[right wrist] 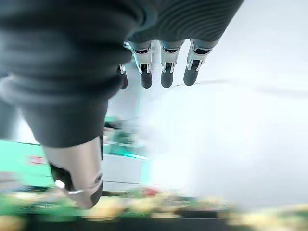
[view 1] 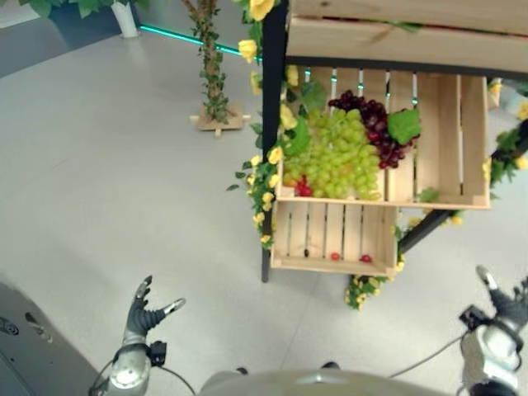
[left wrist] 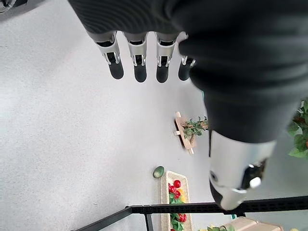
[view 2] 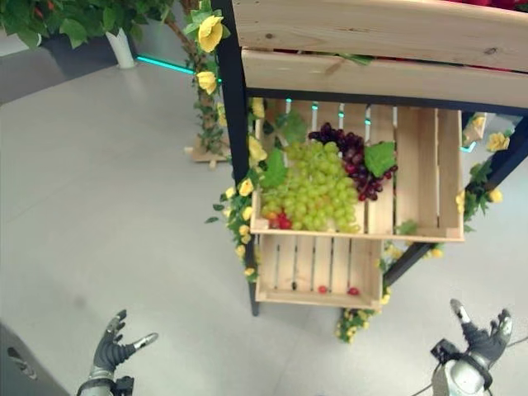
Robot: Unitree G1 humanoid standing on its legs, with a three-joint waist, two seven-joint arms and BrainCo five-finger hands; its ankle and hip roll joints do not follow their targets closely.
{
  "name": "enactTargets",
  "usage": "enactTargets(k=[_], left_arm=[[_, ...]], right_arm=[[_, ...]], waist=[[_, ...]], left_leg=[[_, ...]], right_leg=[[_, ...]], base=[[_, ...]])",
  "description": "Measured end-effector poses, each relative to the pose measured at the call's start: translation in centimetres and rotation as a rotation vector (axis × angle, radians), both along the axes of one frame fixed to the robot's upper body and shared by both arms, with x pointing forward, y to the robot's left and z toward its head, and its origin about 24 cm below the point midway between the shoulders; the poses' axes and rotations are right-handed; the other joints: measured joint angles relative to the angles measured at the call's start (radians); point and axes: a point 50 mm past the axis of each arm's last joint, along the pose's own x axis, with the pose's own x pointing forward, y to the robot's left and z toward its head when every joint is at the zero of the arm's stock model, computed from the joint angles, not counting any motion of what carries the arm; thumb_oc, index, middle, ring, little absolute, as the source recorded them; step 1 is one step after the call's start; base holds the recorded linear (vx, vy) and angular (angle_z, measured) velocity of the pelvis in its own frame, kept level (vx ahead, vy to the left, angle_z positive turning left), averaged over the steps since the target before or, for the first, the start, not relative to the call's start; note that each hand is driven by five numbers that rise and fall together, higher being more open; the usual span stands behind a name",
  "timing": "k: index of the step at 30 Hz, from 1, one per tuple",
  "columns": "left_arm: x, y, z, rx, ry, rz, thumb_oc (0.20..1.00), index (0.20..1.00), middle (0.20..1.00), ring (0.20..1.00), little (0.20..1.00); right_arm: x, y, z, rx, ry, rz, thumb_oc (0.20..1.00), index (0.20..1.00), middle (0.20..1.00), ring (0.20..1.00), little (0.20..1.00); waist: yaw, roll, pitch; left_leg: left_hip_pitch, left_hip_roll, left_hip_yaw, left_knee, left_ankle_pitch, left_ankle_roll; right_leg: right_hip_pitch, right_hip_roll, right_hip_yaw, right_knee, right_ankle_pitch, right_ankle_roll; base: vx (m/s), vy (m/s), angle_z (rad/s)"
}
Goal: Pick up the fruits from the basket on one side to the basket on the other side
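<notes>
A wooden crate [view 1: 450, 140] on a black stand holds a heap of green grapes [view 1: 342, 157] and dark purple grapes [view 1: 375, 124] in its left half, with a few small red fruits [view 1: 303, 188] at the front corner. Its right half is bare. Below it a smaller crate [view 1: 330, 239] has two small red fruits [view 1: 351, 257] at its front edge. My left hand [view 1: 144, 313] is low at the lower left, open and empty, far from the crates. At the lower right my right hand [view 1: 503, 301] is open and holds nothing.
Yellow flowers and leaves [view 1: 264, 186] trail down the stand's black post [view 1: 272, 107]. Another wooden shelf [view 1: 404, 33] sits above the crates. A leafy pole on a wooden base [view 1: 216, 115] stands on the grey floor behind. A grey object [view 1: 33, 346] fills the lower left corner.
</notes>
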Motion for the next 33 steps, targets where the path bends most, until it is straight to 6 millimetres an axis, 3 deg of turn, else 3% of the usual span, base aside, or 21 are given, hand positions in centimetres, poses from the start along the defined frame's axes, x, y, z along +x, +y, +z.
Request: enactTargets(k=[4, 6, 9, 13, 17, 20, 24, 25, 28, 30, 33], left_arm=[[-0.8, 0.4, -1.2, -0.015, 0.082, 0.002, 1.0, 1.0, 1.0, 1.0, 1.0], [-1.2, 0.5, -1.8, -0.032, 0.13, -0.005, 1.0, 1.0, 1.0, 1.0, 1.0], [-2.2, 0.6, -2.7, -0.056, 0.198, -0.013, 1.0, 1.0, 1.0, 1.0, 1.0], [-3.8, 0.9, -4.2, -0.088, 0.323, 0.012, 1.0, 1.0, 1.0, 1.0, 1.0], [-7.5, 0.5, -6.3, -0.164, 0.526, 0.084, 1.0, 1.0, 1.0, 1.0, 1.0], [-11.7, -0.7, -7.7, -0.286, 0.704, 0.19, 1.0, 1.0, 1.0, 1.0, 1.0], [-14.5, -2.2, -8.4, -0.421, 0.794, 0.277, 1.0, 1.0, 1.0, 1.0, 1.0], [-14.7, -2.4, -8.4, -0.432, 0.802, 0.283, 1.0, 1.0, 1.0, 1.0, 1.0], [-15.1, -2.4, -8.4, -0.461, 0.81, 0.331, 1.0, 1.0, 1.0, 1.0, 1.0], [-14.6, -2.2, -8.4, -0.462, 0.798, 0.335, 1.0, 1.0, 1.0, 1.0, 1.0], [-13.1, -1.9, -8.4, -0.453, 0.762, 0.317, 1.0, 1.0, 1.0, 1.0, 1.0]], right_arm=[[-3.7, 1.8, -4.1, 0.174, 0.285, 0.057, 1.0, 1.0, 1.0, 1.0, 1.0], [-7.1, 3.2, -5.9, 0.302, 0.439, 0.059, 1.0, 1.0, 1.0, 1.0, 1.0], [-10.4, 3.9, -6.7, 0.379, 0.566, 0.042, 1.0, 1.0, 1.0, 1.0, 1.0], [-11.4, 4.3, -6.9, 0.419, 0.615, 0.049, 1.0, 1.0, 1.0, 1.0, 1.0], [-11.2, 4.7, -7.1, 0.434, 0.653, 0.099, 1.0, 1.0, 1.0, 1.0, 1.0], [-10.6, 5.1, -7.3, 0.43, 0.692, 0.189, 1.0, 1.0, 1.0, 1.0, 1.0], [-9.5, 6.2, -7.7, 0.455, 0.695, 0.274, 1.0, 1.0, 1.0, 1.0, 1.0], [-9.8, 6.4, -7.8, 0.464, 0.701, 0.277, 1.0, 1.0, 1.0, 1.0, 1.0], [-8.2, 8.0, -8.3, 0.487, 0.689, 0.367, 1.0, 1.0, 1.0, 1.0, 1.0], [-7.5, 8.8, -8.5, 0.494, 0.672, 0.412, 1.0, 1.0, 1.0, 1.0, 1.0], [-6.3, 10.2, -8.7, 0.508, 0.658, 0.486, 1.0, 1.0, 1.0, 1.0, 1.0]], waist=[[0.006, -0.002, 0.002], [0.025, 0.0, 0.005], [0.027, 0.005, 0.01], [0.025, 0.005, 0.01], [0.022, 0.007, 0.009], [0.0, 0.012, 0.0], [-0.001, 0.021, -0.016], [-0.005, 0.021, -0.019], [0.013, 0.011, -0.027], [0.03, 0.009, -0.033], [0.057, -0.024, -0.043]], left_leg=[[0.002, 0.0, -0.001, 0.0, 0.0, 0.0], [0.007, 0.0, -0.003, -0.003, 0.0, 0.0], [0.018, -0.003, -0.009, -0.013, -0.001, 0.002], [0.018, -0.004, -0.011, -0.013, -0.002, 0.003], [0.032, -0.004, -0.009, -0.013, -0.001, 0.003], [0.036, -0.004, -0.009, -0.014, -0.004, 0.006], [0.037, -0.003, -0.008, -0.015, -0.004, 0.006], [0.038, -0.003, -0.006, -0.015, -0.004, 0.005], [0.039, -0.001, -0.003, -0.012, -0.009, 0.007], [0.051, -0.001, 0.003, -0.01, -0.011, 0.005], [0.051, -0.01, -0.02, 0.01, -0.032, 0.015]], right_leg=[[0.002, -0.001, 0.0, 0.001, 0.0, 0.0], [0.006, -0.002, -0.001, 0.003, -0.002, 0.002], [0.015, -0.013, -0.002, 0.013, -0.012, 0.017], [0.014, -0.016, -0.002, 0.022, -0.016, 0.022], [0.021, -0.015, -0.001, 0.022, -0.016, 0.022], [0.027, -0.016, 0.001, 0.023, -0.017, 0.022], [0.027, -0.013, 0.003, 0.022, -0.017, 0.022], [0.027, -0.012, 0.005, 0.022, -0.017, 0.022], [0.028, -0.009, 0.009, 0.025, -0.017, 0.021], [0.032, -0.01, 0.023, 0.032, -0.017, 0.02], [0.056, -0.04, 0.033, 0.073, -0.026, 0.034]], base=[[0.0, 0.0, 0.0], [0.0, 0.0, 0.0], [0.01, 0.008, 0.06], [0.0, 0.002, 0.01], [0.0, 0.0, 0.0], [0.0, 0.001, 0.02], [0.01, 0.002, 0.0], [0.04, 0.018, -0.03], [0.03, 0.028, -0.05], [0.04, 0.07, -0.08], [0.05, 0.134, 0.39]])
